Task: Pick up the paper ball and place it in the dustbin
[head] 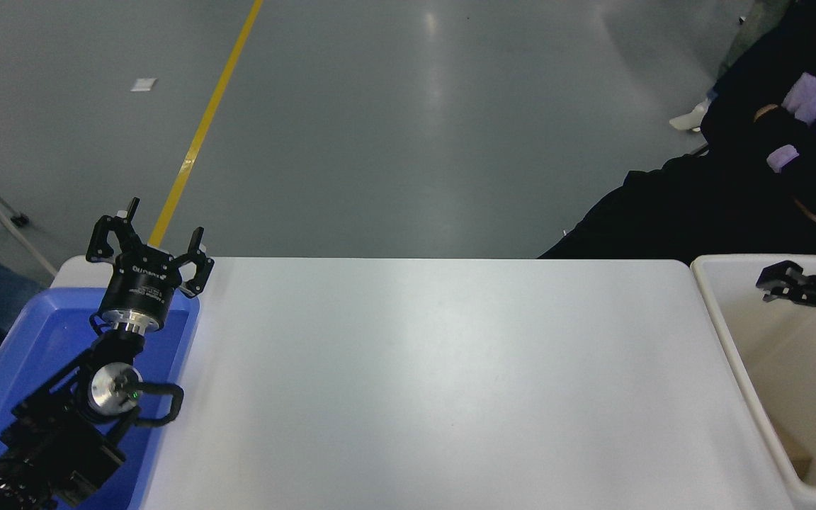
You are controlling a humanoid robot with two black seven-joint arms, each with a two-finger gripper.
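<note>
- You have the dustbin [730,340] at the right end of the white table [436,382], its cream rim running off the right and bottom edges of the view.
- Look low inside the bin, by its near left wall: a small tan scrap [797,462] shows there. It may be the paper ball, but too little of it is in sight for you to be sure.
- Your right gripper [776,285] comes in from the right edge and hangs over the bin's far part, pointing left. Only the dark fingers show, close together with nothing visible between them; how far apart they stand cannot be told from here.
- Your left gripper [149,230] is parked at the lower left, above the far corner of the blue tray [32,340]. Its fingers are spread wide and hold nothing.
- A person in dark clothing [720,198] sits at the table's far right, just behind the bin.
- Beyond the table you see grey floor with a yellow line [202,127] crossing it.
</note>
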